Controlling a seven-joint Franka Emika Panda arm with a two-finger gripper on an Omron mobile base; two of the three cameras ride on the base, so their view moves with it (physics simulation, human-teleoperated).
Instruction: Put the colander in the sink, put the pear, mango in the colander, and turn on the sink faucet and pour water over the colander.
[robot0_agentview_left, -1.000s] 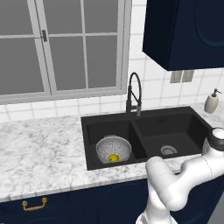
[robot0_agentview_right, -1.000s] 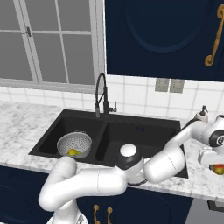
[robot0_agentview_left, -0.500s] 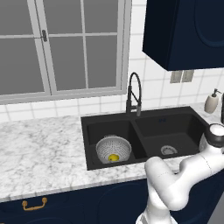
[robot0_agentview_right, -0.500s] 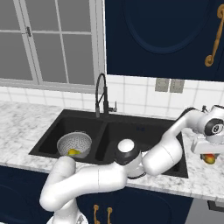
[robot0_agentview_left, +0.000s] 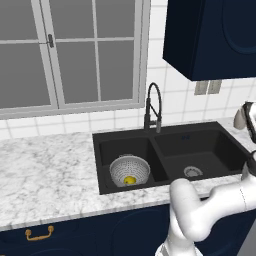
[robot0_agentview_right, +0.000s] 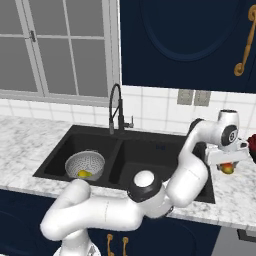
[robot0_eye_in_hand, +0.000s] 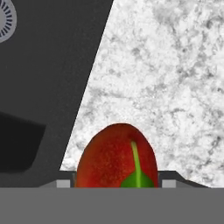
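The gripper is clamped on the red mango, held above the marble counter right of the black sink. The colander sits in the left basin with the yellow pear inside

The colander is a round silver-grey metal bowl full of small holes, and it stands upright in the left basin of the sink. The sink is black, rectangular and has two basins, each with a round silver drain. Inside the colander lies a small yellow-green pear. The sink faucet is tall, slim and black with a high arched spout, and it rises behind the wall between the two basins. The mango is red with a green stem, and it is raised above the counter to the right of the sink, between the fingers of the gripper.
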